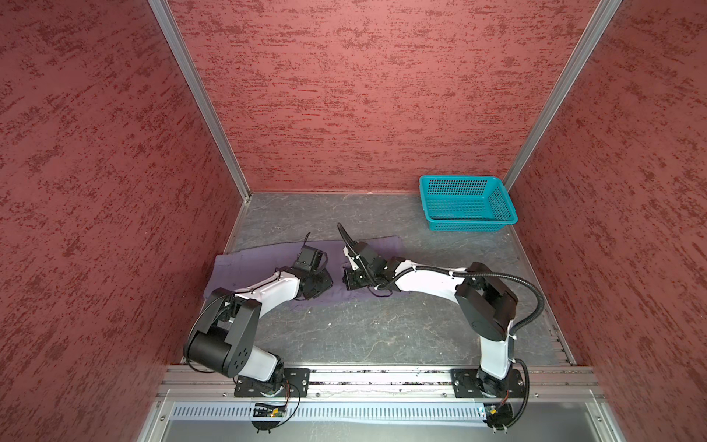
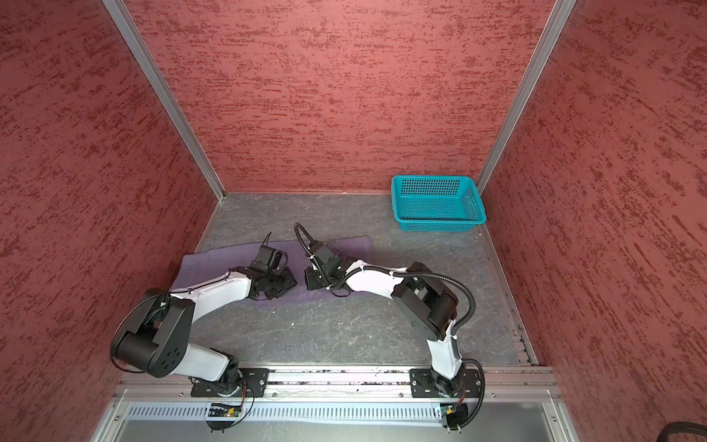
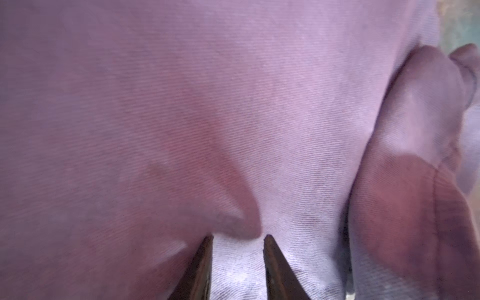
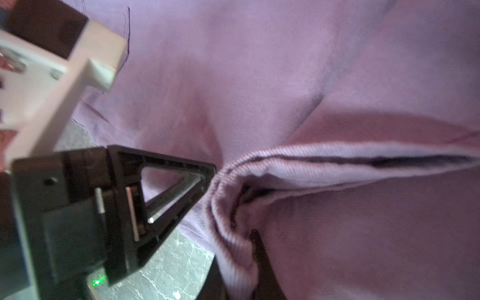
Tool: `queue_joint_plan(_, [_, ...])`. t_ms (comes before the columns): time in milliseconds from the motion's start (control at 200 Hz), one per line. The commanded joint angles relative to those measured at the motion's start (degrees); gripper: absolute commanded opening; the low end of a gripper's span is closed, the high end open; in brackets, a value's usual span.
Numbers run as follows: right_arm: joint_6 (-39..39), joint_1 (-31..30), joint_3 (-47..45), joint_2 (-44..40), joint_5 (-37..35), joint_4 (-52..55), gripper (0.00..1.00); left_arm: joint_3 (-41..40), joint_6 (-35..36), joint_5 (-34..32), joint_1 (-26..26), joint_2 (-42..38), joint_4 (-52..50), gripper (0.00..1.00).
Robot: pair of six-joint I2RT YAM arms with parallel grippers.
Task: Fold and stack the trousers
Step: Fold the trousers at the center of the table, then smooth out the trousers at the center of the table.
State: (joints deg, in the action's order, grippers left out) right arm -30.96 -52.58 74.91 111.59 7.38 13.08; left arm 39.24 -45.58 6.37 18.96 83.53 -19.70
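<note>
Lavender-grey cloth, the trousers [image 1: 245, 264], lies in a flat band on the desk [image 1: 382, 336] under both hands, which nearly meet over its middle. The right hand [image 1: 349, 280] is closed tight on a bunched, ribbed edge. The left hand [image 3: 237, 237], just beside it, stands a little open, pressing on bare cloth with nothing caught, as far as I can see. I'd fear a lopsided lift: one hand pulling alone would drag the layers askew, or that thin pinch could slip out.

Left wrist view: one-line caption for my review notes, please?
Left gripper, jaws parted, tips down on the lavender trousers beside a raised fold.
</note>
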Motion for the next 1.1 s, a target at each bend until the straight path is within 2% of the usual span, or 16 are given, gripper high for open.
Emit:
queue_joint_plan(0, [3.57, -1.77, -0.82, 1.64, -2.79, 1.82, 0.19, 1.10, 1.03, -3.24, -0.83, -2.42, -6.77, 0.39])
queue_joint_plan(25, [4.33, -2.19, -0.82, 1.89, -3.03, 2.25, 0.25, 1.17, 1.06, -3.52, -0.85, -2.92, -7.48, 0.40])
queue_joint_plan(125, [7.11, -4.11, -0.95, 2.70, -5.28, 4.19, 0.38, 1.32, 0.80, -4.41, -1.28, -4.69, -9.36, 0.50])
queue_joint_plan(190, [8.24, -4.84, -1.70, 2.61, -5.50, 4.24, 0.45, 1.76, 0.77, -4.61, -1.56, -5.89, -10.14, 0.52])
queue_joint_plan(296, [9.94, -5.05, -3.11, 0.24, -5.18, 4.09, 0.47, 3.33, 0.61, -4.70, -1.56, -7.35, -11.12, 0.54])
queue_joint_plan(446, [12.68, -3.69, -6.35, -9.31, -4.54, 2.83, 0.50, 7.32, 1.92, -4.47, 1.32, -7.79, -9.30, 0.63])
queue_joint_plan(571, [9.47, 2.62, -10.82, -18.23, 1.31, 0.32, 0.53, 13.76, 5.69, -7.05, 7.94, -4.22, -9.12, 0.76])
queue_joint_plan(671, [4.65, 9.95, -16.37, -24.93, 6.16, -3.05, 0.56, 18.12, 7.84, -6.93, 11.65, 0.40, -8.41, 0.80])
queue_joint_plan(766, [1.24, 16.30, -20.86, -29.66, 7.27, -3.59, 0.57, 21.29, 9.67, -6.46, 14.63, 4.63, -8.32, 0.83])
queue_joint_plan(852, [-1.01, 20.69, -23.83, -31.75, 7.46, -2.18, 0.58, 24.20, 12.53, -8.16, 17.77, 7.98, -9.92, 0.90])
queue_joint_plan(1097, [-5.81, 27.91, -30.72, -31.71, 13.10, -4.52, 0.58, 32.18, 20.75, -22.74, 24.94, 17.43, -18.80, 0.97])
